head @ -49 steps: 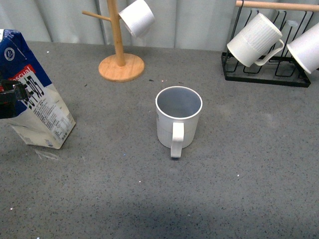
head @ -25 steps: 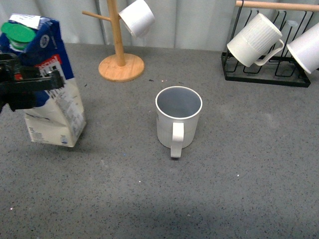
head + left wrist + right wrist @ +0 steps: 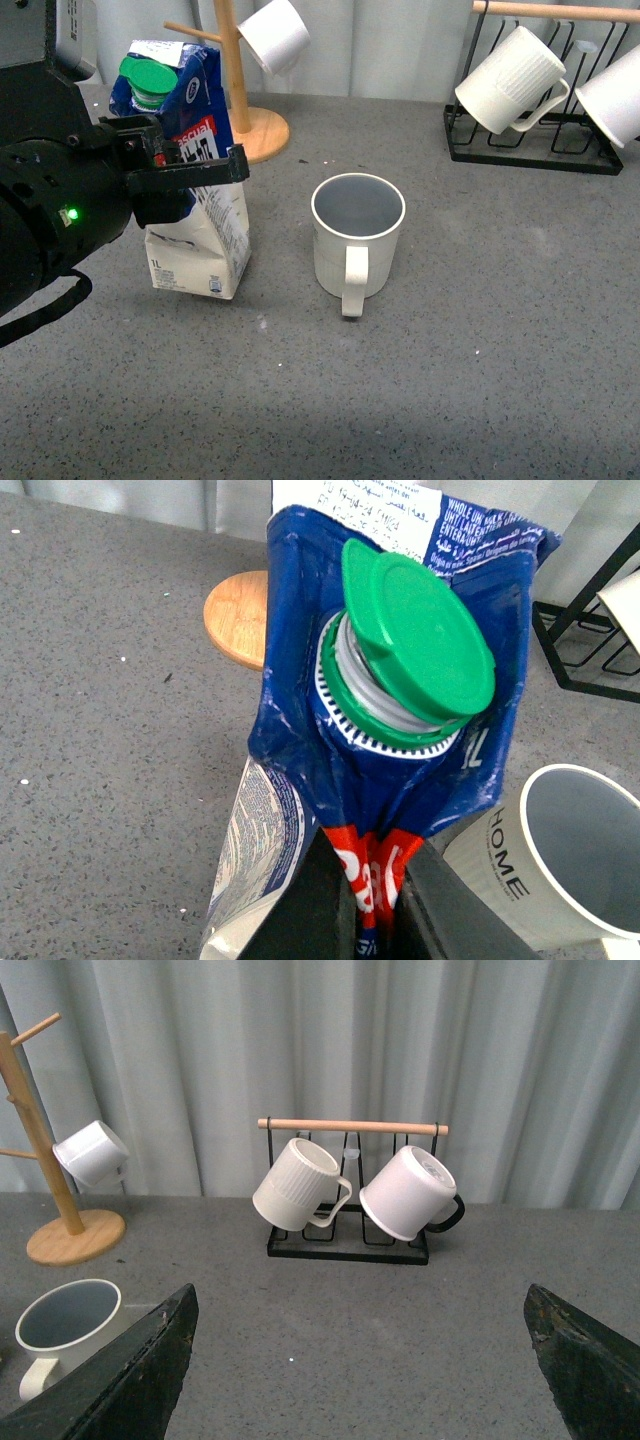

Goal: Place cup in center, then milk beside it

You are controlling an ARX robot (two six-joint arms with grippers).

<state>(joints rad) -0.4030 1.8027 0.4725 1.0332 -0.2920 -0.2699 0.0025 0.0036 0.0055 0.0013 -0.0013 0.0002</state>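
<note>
The cup (image 3: 358, 235), a cream ribbed mug with a grey-blue inside, stands upright mid-table with its handle toward me. It also shows in the left wrist view (image 3: 540, 865), lettered "HOME", and in the right wrist view (image 3: 65, 1330). The milk (image 3: 195, 255), a blue and cream carton with a green cap, stands close to the left of the cup, leaning slightly. My left gripper (image 3: 195, 172) is shut on the milk's upper part, pinching the carton (image 3: 300, 680) between its fingers (image 3: 372, 900). My right gripper (image 3: 360, 1295) is open and empty, out of the front view.
A wooden mug tree (image 3: 240, 100) with a small smooth white cup (image 3: 275, 35) stands behind the milk. A black wire rack (image 3: 530, 140) at the back right holds a ribbed mug (image 3: 510, 80) and another white mug (image 3: 615, 95).
My left gripper has carried the milk to the right, from the table's far left to just beside the cup, and brought it from strongly tilted to nearly upright. The cup has not moved.
</note>
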